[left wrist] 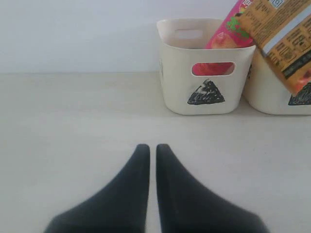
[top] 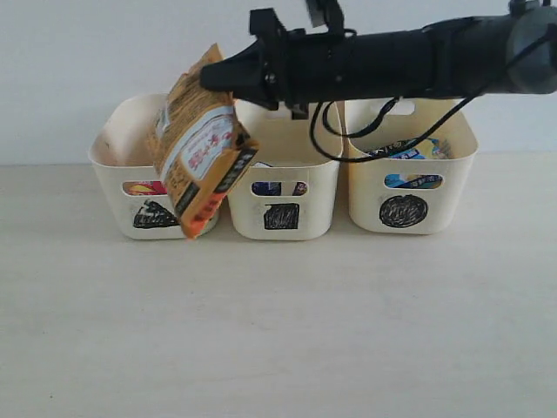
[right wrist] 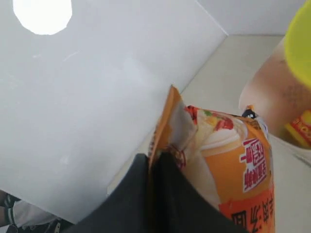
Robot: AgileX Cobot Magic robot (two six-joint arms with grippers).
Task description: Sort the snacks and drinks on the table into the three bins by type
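Across the triangle bin (top: 116, 178) hangs the orange-brown packet (top: 202, 150), right pincer (top: 211, 77) gripping it; left pincer (left wrist: 152, 148) closed.

Soft, even, bright light; the bins (top: 370, 187) cast only faint shadows on the counter (top: 278, 348). A blown-out white glare spot (right wrist: 43, 14) marks the right wrist view, where the near yellow lid (right wrist: 299, 43) blurs.

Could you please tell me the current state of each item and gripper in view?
triangle bin: upright, pink can inside.
square bin: upright, something dark shows through its slot.
circle bin: upright, blue packet inside.
orange noodle packet: held in the air, tilted, in front of the triangle and square bins.
right gripper: shut on the orange noodle packet.
left gripper: shut, empty, over the table.
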